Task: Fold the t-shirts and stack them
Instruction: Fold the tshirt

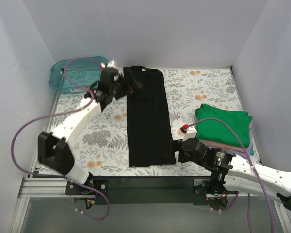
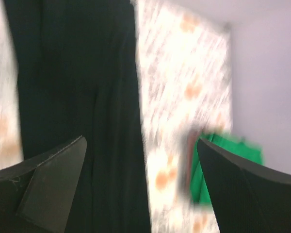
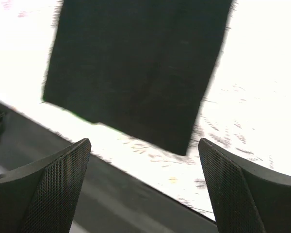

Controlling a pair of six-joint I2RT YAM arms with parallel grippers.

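Note:
A plain black t-shirt point(image 1: 148, 121) lies flat on the floral table cover, folded lengthwise into a long strip running from far to near. My left gripper point(image 1: 127, 87) is open and empty over the shirt's far left part. The left wrist view is blurred and shows the black cloth point(image 2: 77, 87) below its gripper point(image 2: 140, 194). My right gripper point(image 1: 177, 147) is open and empty by the shirt's near right corner. The right wrist view shows that corner point(image 3: 136, 63) ahead of its gripper point(image 3: 144, 194). A folded green t-shirt point(image 1: 225, 124) tops a stack at the right, with tan-pink cloth point(image 1: 228, 144) under it.
A teal plastic tub point(image 1: 70, 75) stands at the far left corner, behind the left arm. White walls close in the table on three sides. The table's black front rail point(image 1: 150, 182) runs just below the shirt's near hem. The green stack also shows in the left wrist view point(image 2: 203, 179).

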